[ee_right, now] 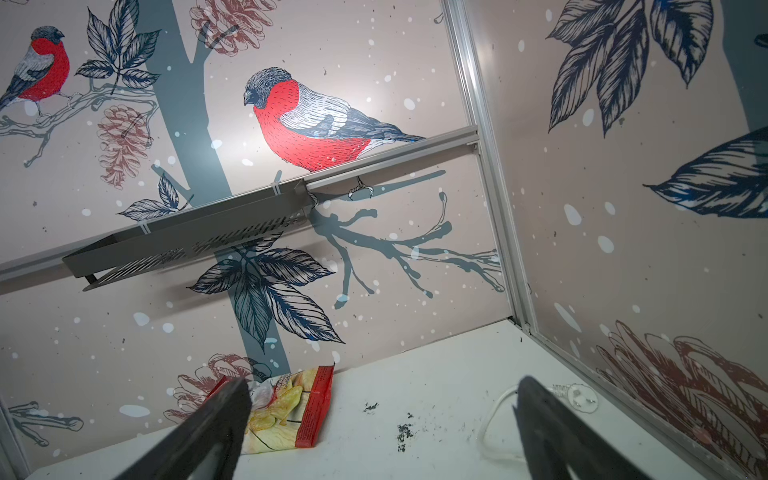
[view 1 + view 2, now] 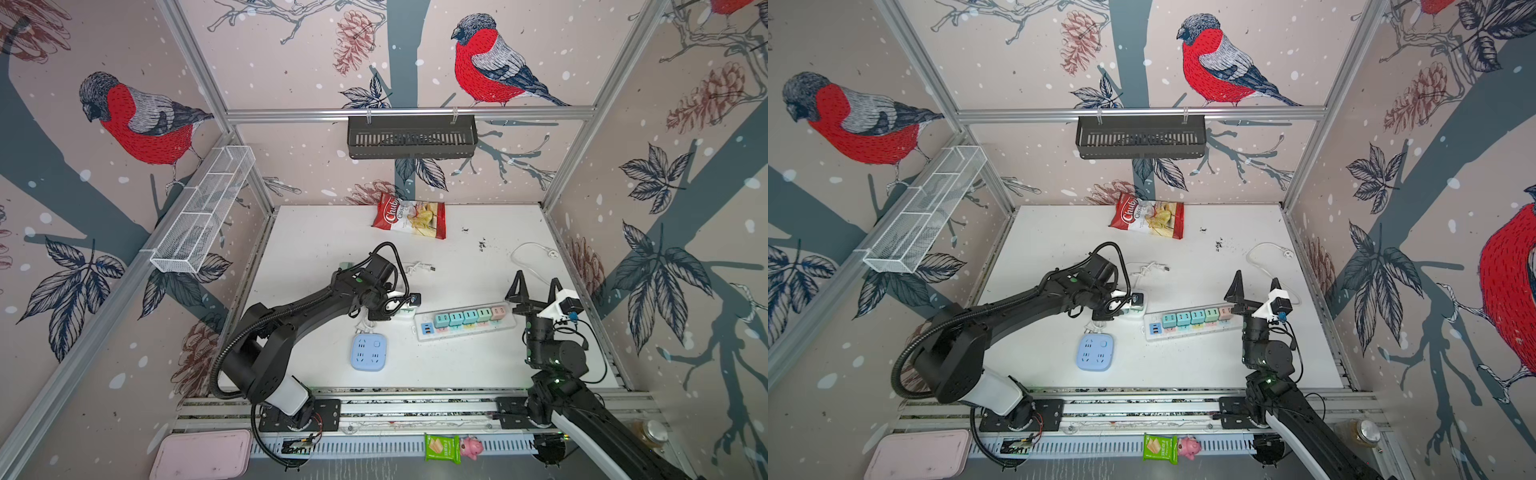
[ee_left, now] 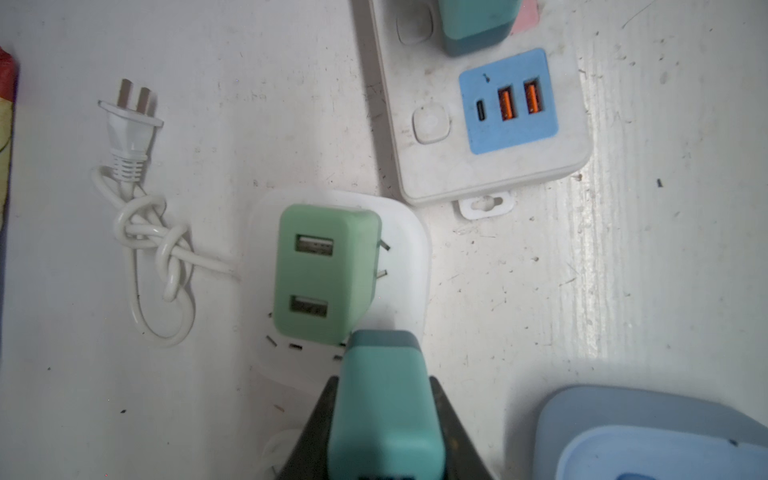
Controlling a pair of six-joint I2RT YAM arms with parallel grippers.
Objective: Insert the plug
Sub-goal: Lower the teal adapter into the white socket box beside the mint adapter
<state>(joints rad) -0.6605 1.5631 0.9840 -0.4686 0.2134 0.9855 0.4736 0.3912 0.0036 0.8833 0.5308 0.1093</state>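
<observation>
Teal charger plug [image 3: 384,415] fills the near end of the left wrist view. It's pinched flat-side to flat-side by the left claw [image 3: 383,386], which is pressed tight on it.

My guess on handling: it's a small hard plastic block, light, and it won't squash. Those smooth sides could let it twist if it goes in crooked, though. Gripping the two broad faces like this and leaving the prong end free looks right to me. Can't see its prongs from here.

It hangs over the white socket cube [image 3: 407,257], above a few dark slots [image 3: 295,345]. Just beside it a green USB charger [image 3: 324,274] sits plugged into the same cube.

Further out there's the long power strip [image 3: 436,166] with its blue USB panel [image 3: 509,102], a blue square socket [image 2: 369,352], and a loose white two-pin cord [image 3: 131,129] with a knot in it. Right claw [image 2: 536,279] is spread wide, up off the table [image 2: 457,257], holding nothing.
</observation>
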